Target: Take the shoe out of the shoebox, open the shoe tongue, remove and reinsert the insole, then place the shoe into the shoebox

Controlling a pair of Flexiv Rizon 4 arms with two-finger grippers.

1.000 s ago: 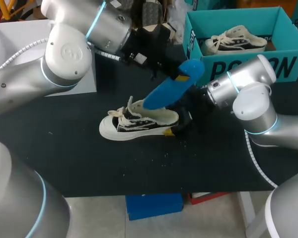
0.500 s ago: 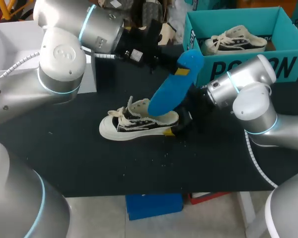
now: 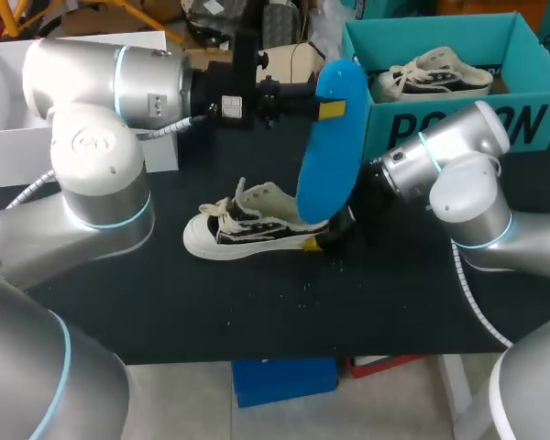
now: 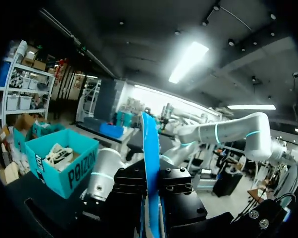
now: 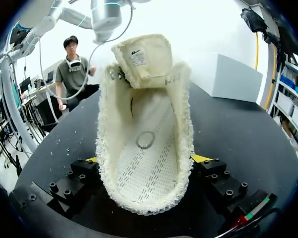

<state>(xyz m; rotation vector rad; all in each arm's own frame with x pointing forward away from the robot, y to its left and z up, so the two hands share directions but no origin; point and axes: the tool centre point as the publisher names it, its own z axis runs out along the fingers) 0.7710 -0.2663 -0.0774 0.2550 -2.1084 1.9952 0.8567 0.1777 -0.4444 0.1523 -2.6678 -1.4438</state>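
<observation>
- The cream-and-black shoe (image 3: 257, 225) stands on the black counter (image 3: 165, 302), with its toe toward my left arm's side.
- The right hand (image 3: 325, 229) grips the shoe's heel with a yellow tip on each side. The tongue (image 5: 141, 57) is lifted back, so the inside lies open.
- The left hand (image 3: 323, 103) holds the blue insole (image 3: 330, 156) upright by its upper end. The lower end is in the air above the shoe's heel opening.
- From the left wrist, the insole shows edge-on, pinched between both fingers.
- The teal shoebox (image 3: 440, 124), behind the right arm, holds a second shoe (image 3: 435, 78).
</observation>
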